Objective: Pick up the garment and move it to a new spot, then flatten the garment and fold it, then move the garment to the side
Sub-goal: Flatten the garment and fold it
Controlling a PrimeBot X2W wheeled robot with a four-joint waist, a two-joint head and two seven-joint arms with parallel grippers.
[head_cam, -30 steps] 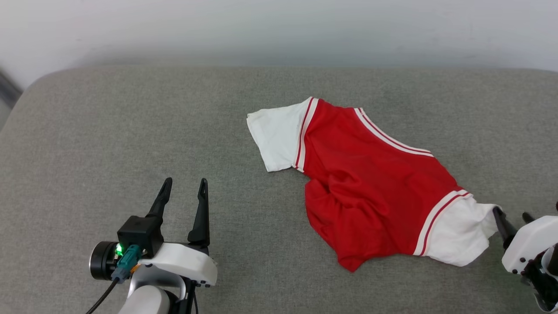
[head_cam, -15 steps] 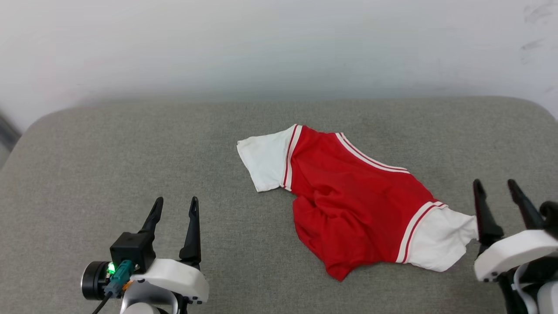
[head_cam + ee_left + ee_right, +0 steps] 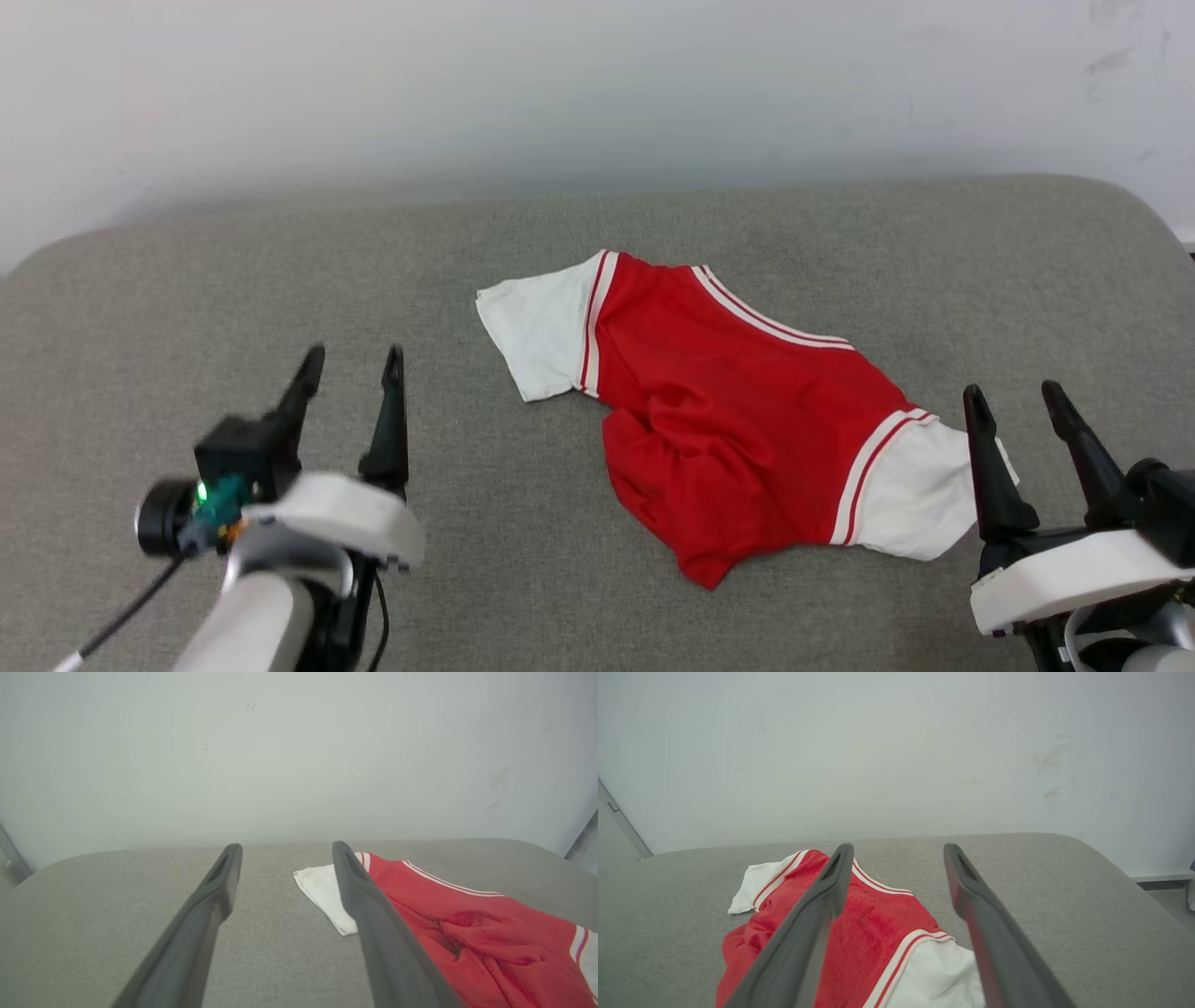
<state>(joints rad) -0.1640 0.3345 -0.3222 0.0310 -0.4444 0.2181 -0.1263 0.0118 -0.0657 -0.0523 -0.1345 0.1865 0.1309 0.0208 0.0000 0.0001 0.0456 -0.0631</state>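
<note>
One grey cushion [image 3: 187, 280] bears one crumpled red shirt [image 3: 738, 411] right of cushion centre, long axis running far-left sleeve [image 3: 532, 336] to near-right sleeve [image 3: 910, 504], plus two claws, left claw [image 3: 352, 353] over cushion's near left, right claw [image 3: 1013, 390] near right, both wide open, empty.

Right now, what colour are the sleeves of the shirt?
White, with red-and-white stripe trim where each sleeve joins the red shirt. The head view shows it best.

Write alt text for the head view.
A rumpled red garment lies on a grey cushion before a pale wall. The open left gripper sits lower left, apart from it; the open right gripper is lower right, beside its white sleeve.
</note>
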